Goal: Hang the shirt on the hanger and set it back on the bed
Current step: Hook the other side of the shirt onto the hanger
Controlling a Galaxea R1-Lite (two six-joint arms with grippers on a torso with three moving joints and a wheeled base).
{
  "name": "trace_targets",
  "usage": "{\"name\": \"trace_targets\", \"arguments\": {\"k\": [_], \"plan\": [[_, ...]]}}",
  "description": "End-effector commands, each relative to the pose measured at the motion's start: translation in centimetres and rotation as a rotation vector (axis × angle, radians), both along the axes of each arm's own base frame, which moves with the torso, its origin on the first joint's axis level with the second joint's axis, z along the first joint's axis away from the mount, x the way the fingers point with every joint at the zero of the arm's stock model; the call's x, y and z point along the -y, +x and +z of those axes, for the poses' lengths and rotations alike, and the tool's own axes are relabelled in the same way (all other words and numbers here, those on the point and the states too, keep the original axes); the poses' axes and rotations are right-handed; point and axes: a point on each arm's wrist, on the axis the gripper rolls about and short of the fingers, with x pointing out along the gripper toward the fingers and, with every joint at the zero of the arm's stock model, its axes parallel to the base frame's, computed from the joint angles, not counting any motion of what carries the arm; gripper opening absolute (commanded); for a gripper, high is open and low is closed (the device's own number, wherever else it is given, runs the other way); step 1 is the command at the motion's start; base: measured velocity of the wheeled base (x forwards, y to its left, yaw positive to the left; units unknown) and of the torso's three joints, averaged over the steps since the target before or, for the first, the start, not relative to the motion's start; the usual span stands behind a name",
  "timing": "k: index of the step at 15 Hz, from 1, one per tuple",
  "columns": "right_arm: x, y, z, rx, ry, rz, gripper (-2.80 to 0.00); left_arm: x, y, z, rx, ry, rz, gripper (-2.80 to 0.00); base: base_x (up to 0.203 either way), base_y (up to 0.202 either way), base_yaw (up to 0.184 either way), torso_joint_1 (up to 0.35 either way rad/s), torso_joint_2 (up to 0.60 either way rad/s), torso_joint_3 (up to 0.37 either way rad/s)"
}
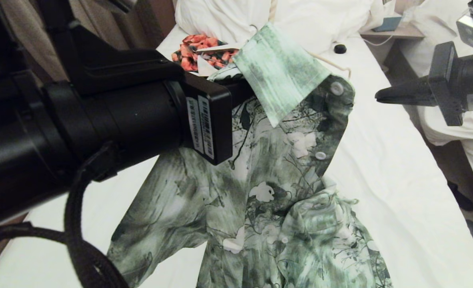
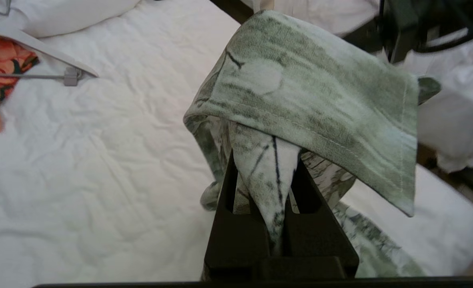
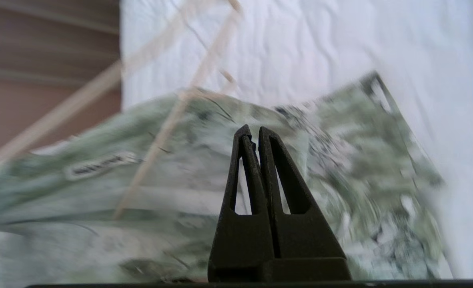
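Left wrist view: your left gripper [image 2: 266,176] is clamped on a fold of the short-sleeved button-up shirt [image 1: 268,192], mottled green and white with white flowers and dark branches. Cloth is pinched between the black fingers [image 2: 226,188], and the collar flap drapes over their tips. In the head view this grip sits at the collar, lifted above the sheet, with the rest of the shirt trailing toward you over the near part of the bed [image 1: 384,152], a long single bed under a smooth white sheet. Judged purpose: holding the neck raised keeps the opening accessible for the hanger.

Your right gripper [image 1: 380,96] hangs in the air at the right, tips pointing left toward the shirt's button edge, apart from it. Its jaws are pressed together on nothing, as the right wrist view shows.

The thin cream wire hanger [image 1: 336,65] is up at the raised collar, partly hidden by it; only a slim stretch shows. The shirt is not yet on it.

Farther left, near the pillows, lies a small orange-and-black floral garment [image 1: 196,50] on a thick white hanger [image 2: 40,48].
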Motion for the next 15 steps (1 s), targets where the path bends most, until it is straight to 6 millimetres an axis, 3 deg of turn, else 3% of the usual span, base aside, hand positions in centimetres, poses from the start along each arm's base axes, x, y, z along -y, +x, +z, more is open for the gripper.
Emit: {"name": "trace_targets", "arguments": {"k": [1, 5, 8, 15], "plan": [[-0.5, -0.4, -0.3, -0.022, -0.008, 0.013, -2.80, -0.4, 0.0, 0.0, -0.009, -0.049, 0.004, -2.80, 0.000, 0.000, 0.000, 0.000, 0.00, 0.000], [-1.1, -0.8, -2.8, -0.106, -0.040, 0.050, -2.80, -0.5, 0.2, 0.1, 0.008, -0.142, 0.007, -2.80, 0.000, 0.000, 0.000, 0.000, 0.00, 0.000], [-2.0, 1.0, -5.8, -0.199, -0.078, 0.106, -2.80, -0.8, 0.6, 0.4, 0.000, -0.189, 0.007, -2.80, 0.000, 0.000, 0.000, 0.000, 0.00, 0.000], [-3.7, 4.3, -7.6, -0.197, -0.056, 0.148, -2.80, -1.0, 1.2, 0.2, -0.044, -0.226, 0.012, -2.80, 0.000, 0.000, 0.000, 0.000, 0.00, 0.000]]}}
